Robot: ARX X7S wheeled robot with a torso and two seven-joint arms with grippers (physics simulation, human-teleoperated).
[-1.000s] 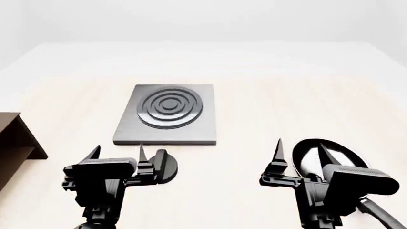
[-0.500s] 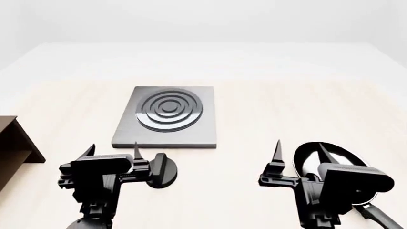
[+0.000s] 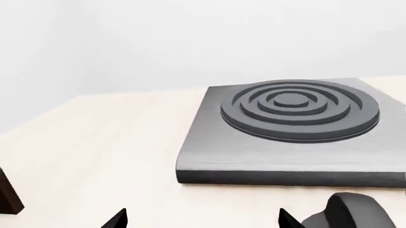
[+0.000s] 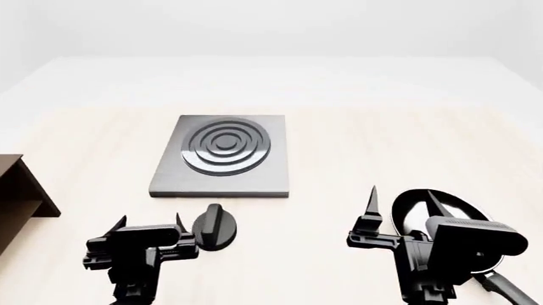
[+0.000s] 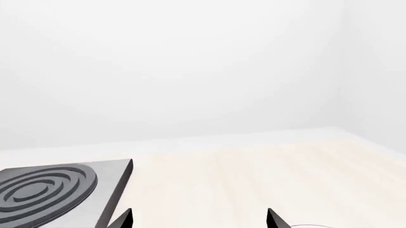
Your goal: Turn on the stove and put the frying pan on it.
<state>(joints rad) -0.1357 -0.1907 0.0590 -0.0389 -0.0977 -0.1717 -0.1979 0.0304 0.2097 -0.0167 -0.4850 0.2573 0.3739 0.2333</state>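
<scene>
- Hovering: left pincer (image 4: 150, 222) spread, empty, just beside small black round knob (image 4: 213, 229) of flat grey metal stove (image 4: 222, 154).
- Right pincer (image 4: 404, 202) spread, over glossy black frying pan (image 4: 441, 216) on pale wooden table (image 4: 357, 146).

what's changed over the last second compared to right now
The left gripper has drawn back toward the robot and to its left, uncovering the knob, which it partly hid before. Both grippers remain open and empty. The stove, frying pan, right gripper and shelf have barely shifted.
</scene>
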